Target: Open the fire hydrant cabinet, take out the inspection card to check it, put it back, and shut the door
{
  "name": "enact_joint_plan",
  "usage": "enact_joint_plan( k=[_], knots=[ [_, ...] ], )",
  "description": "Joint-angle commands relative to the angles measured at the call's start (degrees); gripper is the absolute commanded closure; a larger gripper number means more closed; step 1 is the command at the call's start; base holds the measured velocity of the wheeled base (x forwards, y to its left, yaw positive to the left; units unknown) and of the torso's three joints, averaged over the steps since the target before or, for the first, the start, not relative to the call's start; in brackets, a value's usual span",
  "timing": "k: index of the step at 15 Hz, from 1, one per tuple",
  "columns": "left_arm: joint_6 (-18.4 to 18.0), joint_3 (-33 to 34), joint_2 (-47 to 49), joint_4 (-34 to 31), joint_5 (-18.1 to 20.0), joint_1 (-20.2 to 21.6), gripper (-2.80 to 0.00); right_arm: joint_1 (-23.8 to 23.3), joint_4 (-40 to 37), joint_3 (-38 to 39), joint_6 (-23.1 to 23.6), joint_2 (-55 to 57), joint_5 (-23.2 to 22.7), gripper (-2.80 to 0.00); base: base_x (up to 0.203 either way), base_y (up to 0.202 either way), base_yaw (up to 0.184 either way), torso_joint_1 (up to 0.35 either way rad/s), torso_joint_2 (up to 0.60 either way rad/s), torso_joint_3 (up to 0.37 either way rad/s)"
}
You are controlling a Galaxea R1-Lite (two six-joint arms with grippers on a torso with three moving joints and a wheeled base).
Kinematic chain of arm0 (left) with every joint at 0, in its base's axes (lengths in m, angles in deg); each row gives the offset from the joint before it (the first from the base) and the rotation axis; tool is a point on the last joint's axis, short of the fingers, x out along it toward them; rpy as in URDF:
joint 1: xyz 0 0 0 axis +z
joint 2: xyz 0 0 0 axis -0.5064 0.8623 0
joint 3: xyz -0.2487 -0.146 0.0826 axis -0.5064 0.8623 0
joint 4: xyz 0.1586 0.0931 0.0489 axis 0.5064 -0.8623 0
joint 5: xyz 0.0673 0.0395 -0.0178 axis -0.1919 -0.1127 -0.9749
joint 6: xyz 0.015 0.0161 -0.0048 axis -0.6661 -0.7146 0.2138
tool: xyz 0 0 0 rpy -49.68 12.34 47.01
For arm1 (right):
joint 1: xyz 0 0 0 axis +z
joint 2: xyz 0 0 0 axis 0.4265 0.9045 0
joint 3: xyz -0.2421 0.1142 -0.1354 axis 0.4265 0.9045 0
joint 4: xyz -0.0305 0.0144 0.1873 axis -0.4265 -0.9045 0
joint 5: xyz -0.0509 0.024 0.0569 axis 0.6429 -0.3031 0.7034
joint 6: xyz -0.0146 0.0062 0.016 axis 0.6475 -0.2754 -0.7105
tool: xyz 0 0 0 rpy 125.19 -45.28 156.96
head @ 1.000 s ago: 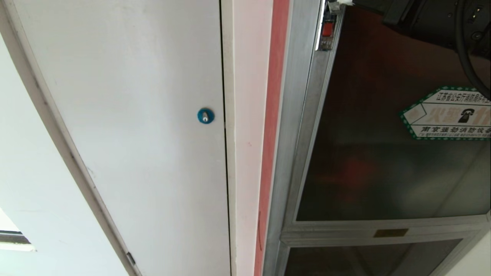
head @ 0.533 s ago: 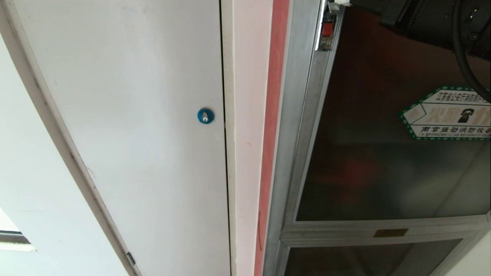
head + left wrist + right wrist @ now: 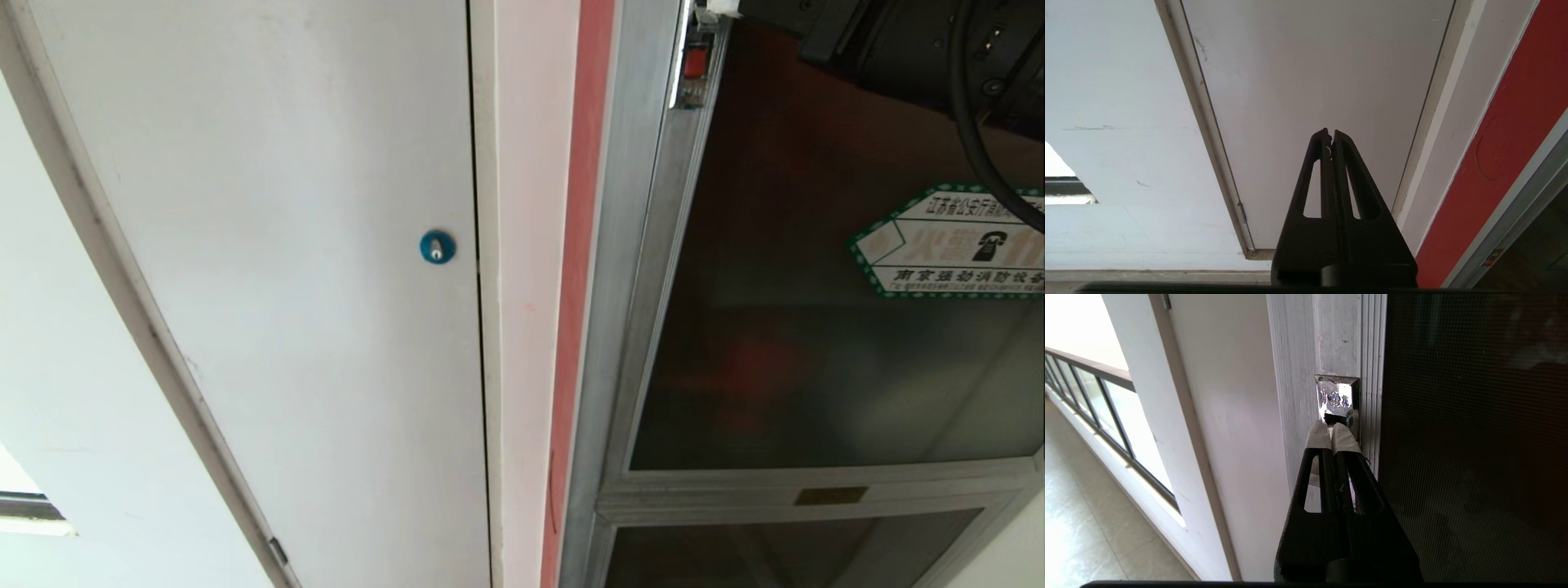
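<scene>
Cabinet fills your right side: the fire hydrant cabinet [image 3: 620, 286] stands as a silver frame from 12 down to 6 o'clock in the head view, with the door [image 3: 816, 343] of dark glass at 3 o'clock, still closed against the frame. A white door [image 3: 269, 269] with a blue round lock [image 3: 438, 247] takes the 9 o'clock half; leave it alone. Hexagonal sticker [image 3: 951, 241] sits on the glass at 3 o'clock. Small red latch [image 3: 695, 63] shows at 1 o'clock, on the door's edge.

You will not find the inspection card in any view; I judge it is inside, behind the tinted glass.

Right gripper [image 3: 1333, 430] has its taped fingertips pressed together, pinching nothing, their tips set at the lower edge of the shiny latch plate [image 3: 1337, 398] on the door stile. Left gripper [image 3: 1330, 136] hangs parked before the white door, fingers likewise pressed together and empty.

Risks, as I read them:
- Closed tips give only a push or a hook, no clamp. If the latch needs a pull, they may slide off the polished plate.
- A slip toward the glass puts the tips against the pane.
- Whether the tips are truly hooked in the latch recess, you cannot tell from here; pulling the arm back early would leave the door shut.
</scene>
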Motion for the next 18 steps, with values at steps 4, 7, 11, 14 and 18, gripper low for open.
enact_joint_plan(
  k=[4,7,11,14,18],
  knots=[
    [0.0,0.6,0.1,0.0,0.0,0.0,0.00,0.0,0.1,0.8,0.0,0.9,0.0,0.00,0.000,0.000,0.000,0.000,0.00,0.000],
    [0.0,0.7,0.1,0.0,0.0,0.0,0.00,0.0,0.1,1.1,0.0,0.9,0.0,0.00,0.000,0.000,0.000,0.000,0.00,0.000],
    [0.0,0.6,0.1,0.0,0.0,0.0,0.00,0.0,0.2,2.1,0.0,1.2,0.1,0.00,0.000,0.000,0.000,0.000,0.00,0.000],
    [0.0,0.6,0.1,0.0,0.0,0.0,0.00,-0.1,0.2,2.1,0.0,1.7,0.3,0.00,0.000,0.000,0.000,0.000,0.00,0.000],
    [0.0,0.7,0.1,0.0,0.0,0.0,0.00,-0.1,0.2,2.0,0.0,3.0,0.4,0.00,0.000,0.000,0.000,0.000,0.00,0.000]
  ],
)
